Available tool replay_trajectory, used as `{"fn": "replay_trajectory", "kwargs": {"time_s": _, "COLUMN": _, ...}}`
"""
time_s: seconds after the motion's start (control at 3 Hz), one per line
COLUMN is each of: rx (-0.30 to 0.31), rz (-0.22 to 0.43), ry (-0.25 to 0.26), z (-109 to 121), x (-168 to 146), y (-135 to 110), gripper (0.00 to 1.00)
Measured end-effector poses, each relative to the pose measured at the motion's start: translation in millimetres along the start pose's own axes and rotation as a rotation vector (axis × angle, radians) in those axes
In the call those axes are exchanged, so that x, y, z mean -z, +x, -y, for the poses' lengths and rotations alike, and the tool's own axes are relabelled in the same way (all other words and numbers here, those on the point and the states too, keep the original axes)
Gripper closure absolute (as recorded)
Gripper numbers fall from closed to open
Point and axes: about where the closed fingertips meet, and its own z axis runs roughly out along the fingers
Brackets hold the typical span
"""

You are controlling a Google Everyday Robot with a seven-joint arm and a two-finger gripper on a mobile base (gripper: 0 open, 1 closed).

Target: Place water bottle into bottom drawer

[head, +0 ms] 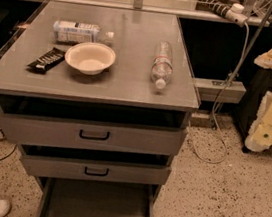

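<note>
The water bottle (162, 64) is clear and ribbed, with a red-banded label. It lies on its side on the right part of the grey cabinet top (129, 87), white cap toward the front. The bottom drawer (96, 208) is pulled out at floor level below the two grey-fronted drawers, and its dark flat floor shows nothing in it. My arm and gripper (262, 138) hang at the far right edge of the view, well off to the right of the cabinet and above its top, apart from the bottle.
A bottle with a large white label (81, 32) lies at the back left of the top. A white bowl (90, 57) and a black snack bar (47, 60) sit in front of it. Two upper drawers (92, 134) stand slightly open. Cables (213, 136) trail on the floor to the right.
</note>
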Motion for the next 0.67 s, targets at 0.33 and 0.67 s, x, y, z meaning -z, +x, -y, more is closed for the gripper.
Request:
{"fn": "replay_trajectory", "kwargs": {"time_s": 0.33, "rx": 0.000, "rz": 0.000, "ry": 0.000, "z": 0, "x": 0, "y": 0, "gripper": 0.00}}
{"fn": "replay_trajectory", "kwargs": {"time_s": 0.67, "rx": -0.067, "rz": 0.010, "ry": -0.008, "z": 5, "x": -6, "y": -12, "gripper": 0.00}}
